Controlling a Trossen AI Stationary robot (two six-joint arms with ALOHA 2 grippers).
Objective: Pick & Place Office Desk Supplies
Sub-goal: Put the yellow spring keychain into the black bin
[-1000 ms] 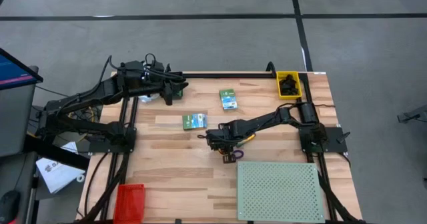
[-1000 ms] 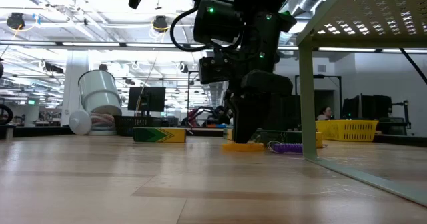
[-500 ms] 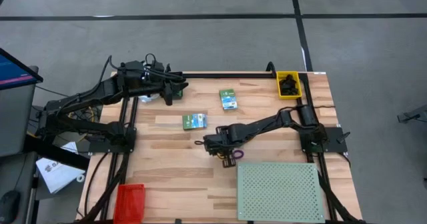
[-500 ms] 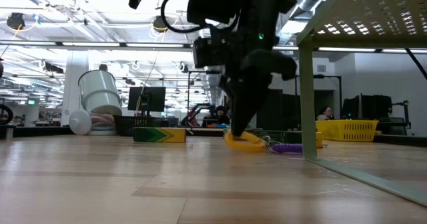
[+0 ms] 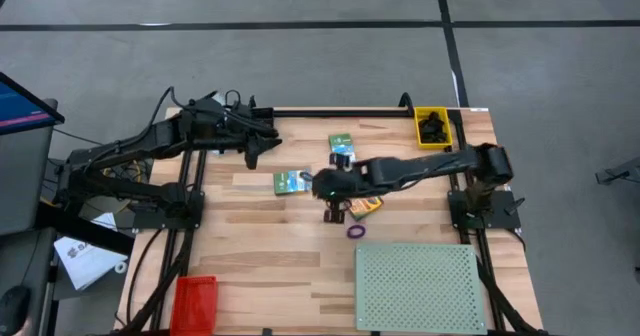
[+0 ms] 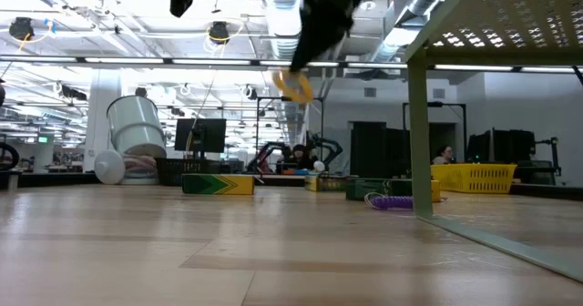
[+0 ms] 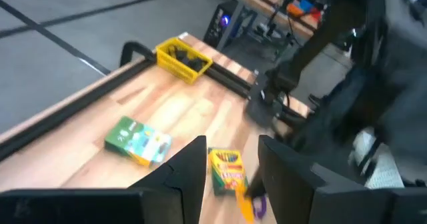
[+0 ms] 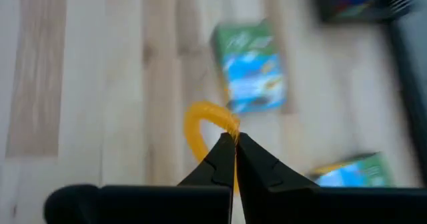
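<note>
Overhead, the left gripper (image 5: 254,161) hovers near the surface's (image 5: 250,261) back left, fingers (image 7: 190,164) parted around nothing. Rightward, a green box (image 5: 291,182) is partly hidden under the right arm. The right gripper (image 8: 235,139), raised above the middle, is pinched tight on an orange ring (image 8: 203,127), partly cut off behind its fingertips. Below lie a crayon box (image 5: 364,205) and a purple ring (image 5: 356,232).

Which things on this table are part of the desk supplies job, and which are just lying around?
Part of the job:
- orange ring, held in the shut right gripper
- purple ring
- two green boxes
- crayon box
- yellow bin of black clips

Just lying about:
- perforated board
- red tray
- white cylinder
</note>
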